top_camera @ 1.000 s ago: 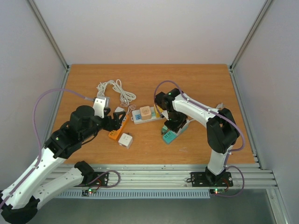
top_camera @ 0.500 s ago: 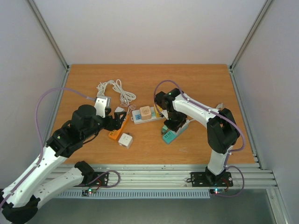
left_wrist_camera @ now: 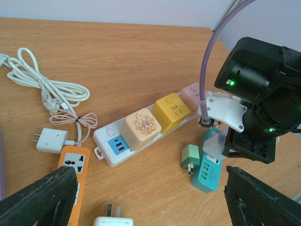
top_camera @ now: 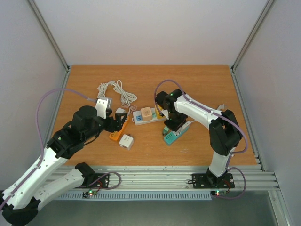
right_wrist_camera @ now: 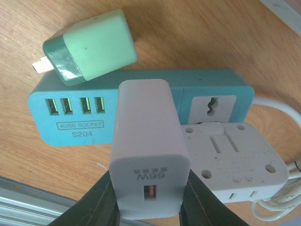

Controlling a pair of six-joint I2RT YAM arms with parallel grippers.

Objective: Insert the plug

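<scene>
A pale grey charger (right_wrist_camera: 148,160), marked 66W, sits closest in the right wrist view, pinched by its sides in the right tool (right_wrist_camera: 149,200). It is over a teal power strip (right_wrist_camera: 70,113) on the bench (top_camera: 141,80), between the strip's USB row and its socket; contact cannot be told. A green adapter (right_wrist_camera: 89,47) lies against the strip's edge, and a white adapter (right_wrist_camera: 233,160) overlaps its socket end. The left tool (left_wrist_camera: 150,190) is spread wide, gripping nothing, facing a white power strip (left_wrist_camera: 106,141).
</scene>
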